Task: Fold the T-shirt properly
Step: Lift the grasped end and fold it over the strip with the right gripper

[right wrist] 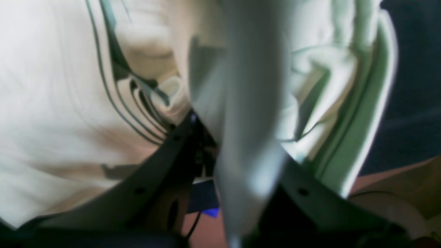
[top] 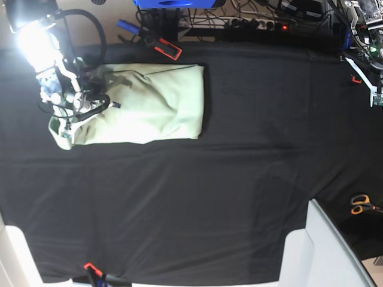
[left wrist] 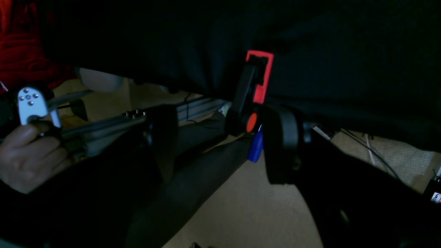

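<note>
Black cloth [top: 197,191] covers the whole table, with cables and a power strip along its far edge and scissors [top: 359,204] at the near right. On the far left of the base view lies the shirt [top: 149,101], pale mint green, already folded into a rough rectangle whose long axis runs left to right, one end rumpled and bunched. That bunched end is where the right claw [top: 75,104] sits, its jaws pinched together on a fold of the fabric; its wrist view shows cloth [right wrist: 251,113] rising straight out between the jaws, blurred, with layered hems beside it. The rest of the shirt stretches away from this claw toward the table's middle. The left claw is partly in the base view at the far right, well apart from the shirt; its own camera looks under the table edge and does not show whether its jaws are apart.
</note>
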You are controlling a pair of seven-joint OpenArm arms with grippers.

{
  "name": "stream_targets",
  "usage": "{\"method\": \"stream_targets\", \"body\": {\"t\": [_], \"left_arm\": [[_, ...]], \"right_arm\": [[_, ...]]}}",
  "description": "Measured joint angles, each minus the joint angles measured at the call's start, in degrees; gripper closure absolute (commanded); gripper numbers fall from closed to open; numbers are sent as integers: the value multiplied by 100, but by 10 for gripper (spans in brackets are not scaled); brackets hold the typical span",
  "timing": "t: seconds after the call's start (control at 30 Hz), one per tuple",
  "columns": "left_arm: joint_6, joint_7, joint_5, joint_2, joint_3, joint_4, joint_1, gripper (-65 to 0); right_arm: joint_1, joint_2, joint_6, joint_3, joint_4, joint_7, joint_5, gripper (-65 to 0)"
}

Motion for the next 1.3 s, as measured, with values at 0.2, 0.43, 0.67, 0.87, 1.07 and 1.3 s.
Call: {"method": "stream_targets", "body": {"t": [0.2, 0.43, 0.67, 0.87, 1.07, 1.3], "left_arm": [[4, 0, 22, 83, 0, 0, -20, -380], [-7, -2, -4, 105, 350, 0, -31, -380], [2, 0, 17, 107, 402, 0, -31, -380], [2, 13, 24, 87, 367, 0, 52, -380], [2, -9, 17, 74, 391, -15, 291, -380], [0, -4, 22, -105, 415, -339, 505, -380]], "right_arm": [[-17, -297, -31, -2, 271, -299, -962, -1], [13, -608, 2, -496, 636, -730, -1886, -1], [37, -616, 4, -874, 638, -721, -1906, -1], [295, -586, -476, -1355, 632, -962, -1993, -1], [442, -688, -472, -1685, 599, -1137, -1947, -1], [671, -715, -468, -2269, 166, -1117, -1965, -1]]}}
